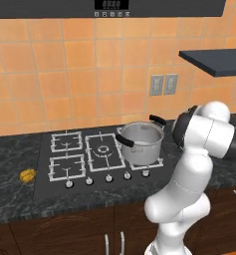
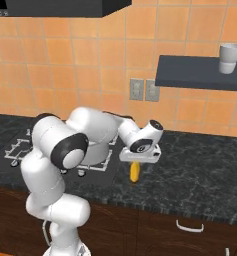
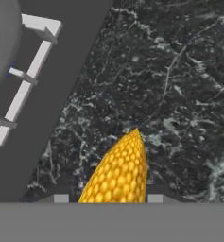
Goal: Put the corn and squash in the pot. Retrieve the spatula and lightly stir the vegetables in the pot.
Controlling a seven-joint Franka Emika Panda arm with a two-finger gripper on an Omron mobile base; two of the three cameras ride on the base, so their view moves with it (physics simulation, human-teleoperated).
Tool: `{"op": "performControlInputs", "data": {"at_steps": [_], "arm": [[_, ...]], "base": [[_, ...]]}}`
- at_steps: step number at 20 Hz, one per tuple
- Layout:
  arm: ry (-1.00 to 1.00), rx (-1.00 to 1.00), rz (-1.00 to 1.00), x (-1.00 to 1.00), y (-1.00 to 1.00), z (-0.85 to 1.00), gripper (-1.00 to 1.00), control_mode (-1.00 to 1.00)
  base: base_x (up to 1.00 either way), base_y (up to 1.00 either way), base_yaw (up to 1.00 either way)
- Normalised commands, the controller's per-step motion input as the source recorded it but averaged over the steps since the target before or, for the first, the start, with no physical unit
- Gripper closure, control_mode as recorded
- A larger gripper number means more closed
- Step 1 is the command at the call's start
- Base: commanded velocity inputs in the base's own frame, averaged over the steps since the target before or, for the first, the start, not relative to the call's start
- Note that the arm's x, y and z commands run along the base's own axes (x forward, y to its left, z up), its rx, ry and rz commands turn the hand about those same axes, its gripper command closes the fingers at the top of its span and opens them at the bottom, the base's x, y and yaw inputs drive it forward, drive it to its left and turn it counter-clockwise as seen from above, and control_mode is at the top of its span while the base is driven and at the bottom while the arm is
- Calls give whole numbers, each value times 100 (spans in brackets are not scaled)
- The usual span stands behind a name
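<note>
You're picking up the corn; whether your fingers flanking it grip yet, I cannot tell. Next, lift toward the pot.

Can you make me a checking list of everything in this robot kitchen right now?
Surface: dark speckled counter with a stove set into it.
Job's things: pot on the stove's right burners; corn on the counter right of the stove; squash on the counter left of the stove; spatula nothing seen.
Clutter: cup on the wall shelf.
Pincer: pincer down over the corn, fingertips either side; a firm grip cannot be told.
Cables: nothing seen.
Surroundings: orange tiled wall, wall sockets, dark cabinets below.
</note>
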Motion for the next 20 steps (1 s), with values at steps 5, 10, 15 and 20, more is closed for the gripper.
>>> {"op": "performControlInputs", "data": {"at_steps": [5,10,15,20], "arm": [[0,2,-2,-49,0,100,100,-100],[0,1,-2,-53,21,100,100,-100],[0,0,-1,-49,59,100,100,-100],[5,0,0,-10,86,93,100,-100]], "base": [[0,0,0],[0,0,0],[0,0,0],[0,0,0]]}}
